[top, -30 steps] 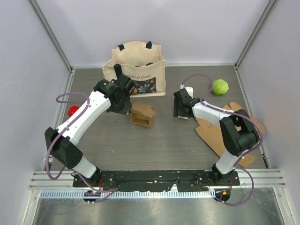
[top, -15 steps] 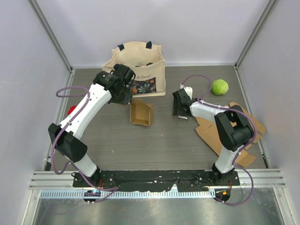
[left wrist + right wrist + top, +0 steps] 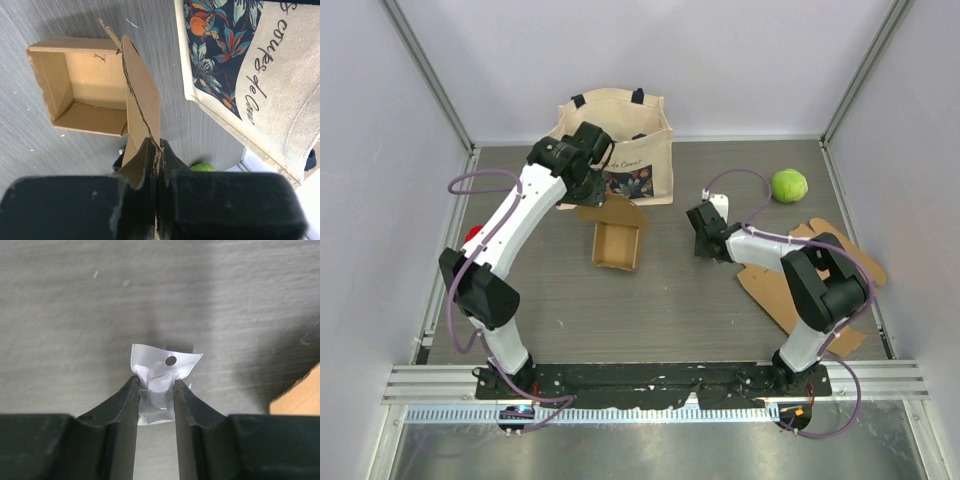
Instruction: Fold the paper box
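Note:
The brown paper box (image 3: 618, 246) lies open side up in the middle of the table. Its lid flap (image 3: 142, 95) stands up at the far edge. My left gripper (image 3: 592, 196) is shut on the flap's tip, just in front of the tote bag. In the left wrist view the box (image 3: 85, 95) shows as an open tray beyond the closed jaws (image 3: 157, 150). My right gripper (image 3: 710, 215) is to the right of the box, apart from it. It is shut on a small clear plastic packet (image 3: 162, 365) that rests on the table.
A cream tote bag (image 3: 620, 140) with a flower print stands at the back. A green ball (image 3: 789, 185) lies at the back right. Flat cardboard sheets (image 3: 790, 290) lie at the right, under the right arm. A red object (image 3: 473, 236) is at the left edge.
My left gripper moved back toward the tote bag with the flap. The box stayed open side up. The right gripper shifted slightly.

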`<state>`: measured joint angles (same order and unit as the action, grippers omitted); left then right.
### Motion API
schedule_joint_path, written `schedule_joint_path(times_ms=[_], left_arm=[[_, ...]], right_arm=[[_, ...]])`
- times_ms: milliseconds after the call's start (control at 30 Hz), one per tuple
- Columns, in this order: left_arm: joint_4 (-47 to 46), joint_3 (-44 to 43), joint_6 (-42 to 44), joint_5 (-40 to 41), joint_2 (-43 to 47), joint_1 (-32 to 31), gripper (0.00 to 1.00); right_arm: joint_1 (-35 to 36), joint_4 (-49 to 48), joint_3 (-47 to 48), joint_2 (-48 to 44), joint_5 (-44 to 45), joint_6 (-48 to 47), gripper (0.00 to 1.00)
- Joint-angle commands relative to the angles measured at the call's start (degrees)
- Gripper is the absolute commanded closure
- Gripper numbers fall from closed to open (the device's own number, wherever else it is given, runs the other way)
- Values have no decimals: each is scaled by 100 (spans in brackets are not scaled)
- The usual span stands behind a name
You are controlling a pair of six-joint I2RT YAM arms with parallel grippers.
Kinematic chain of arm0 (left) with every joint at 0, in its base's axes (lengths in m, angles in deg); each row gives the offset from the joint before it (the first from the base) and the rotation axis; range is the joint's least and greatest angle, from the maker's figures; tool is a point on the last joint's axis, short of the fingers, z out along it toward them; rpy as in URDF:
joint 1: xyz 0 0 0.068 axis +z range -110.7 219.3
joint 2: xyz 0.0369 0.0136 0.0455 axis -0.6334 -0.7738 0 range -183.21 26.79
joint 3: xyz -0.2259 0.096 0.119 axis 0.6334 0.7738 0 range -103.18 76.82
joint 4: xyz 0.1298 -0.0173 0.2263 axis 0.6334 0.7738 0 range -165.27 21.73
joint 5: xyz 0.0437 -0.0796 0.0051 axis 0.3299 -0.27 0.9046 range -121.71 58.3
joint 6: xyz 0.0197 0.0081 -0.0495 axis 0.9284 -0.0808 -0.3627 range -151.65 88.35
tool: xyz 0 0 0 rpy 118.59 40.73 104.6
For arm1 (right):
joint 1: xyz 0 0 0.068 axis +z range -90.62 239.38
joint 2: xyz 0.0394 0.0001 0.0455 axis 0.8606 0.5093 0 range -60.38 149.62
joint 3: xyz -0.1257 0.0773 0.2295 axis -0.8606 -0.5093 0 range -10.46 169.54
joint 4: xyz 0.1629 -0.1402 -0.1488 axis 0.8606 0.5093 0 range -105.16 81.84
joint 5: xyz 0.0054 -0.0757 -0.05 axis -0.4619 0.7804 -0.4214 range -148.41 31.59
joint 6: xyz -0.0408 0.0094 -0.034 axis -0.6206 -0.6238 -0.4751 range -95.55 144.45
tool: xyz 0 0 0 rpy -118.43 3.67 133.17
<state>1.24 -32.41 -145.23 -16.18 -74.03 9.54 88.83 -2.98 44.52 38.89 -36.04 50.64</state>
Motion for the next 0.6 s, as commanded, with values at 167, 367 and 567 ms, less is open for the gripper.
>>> schedule_joint_path(times_ms=[167,367,567], left_arm=[[1331,-380,-1026,381,-316,40,100],[1393,-415,-1026,337,-360,40,100],[1498,-494,-1087,231,-334,40,100]], right_arm=[[1612,143,-629,-1952,312,-202,82],[2679,-785,-707,-2798,-872,-825,80],[2829,-2859,-673,-1949,-876,-2205,78]])
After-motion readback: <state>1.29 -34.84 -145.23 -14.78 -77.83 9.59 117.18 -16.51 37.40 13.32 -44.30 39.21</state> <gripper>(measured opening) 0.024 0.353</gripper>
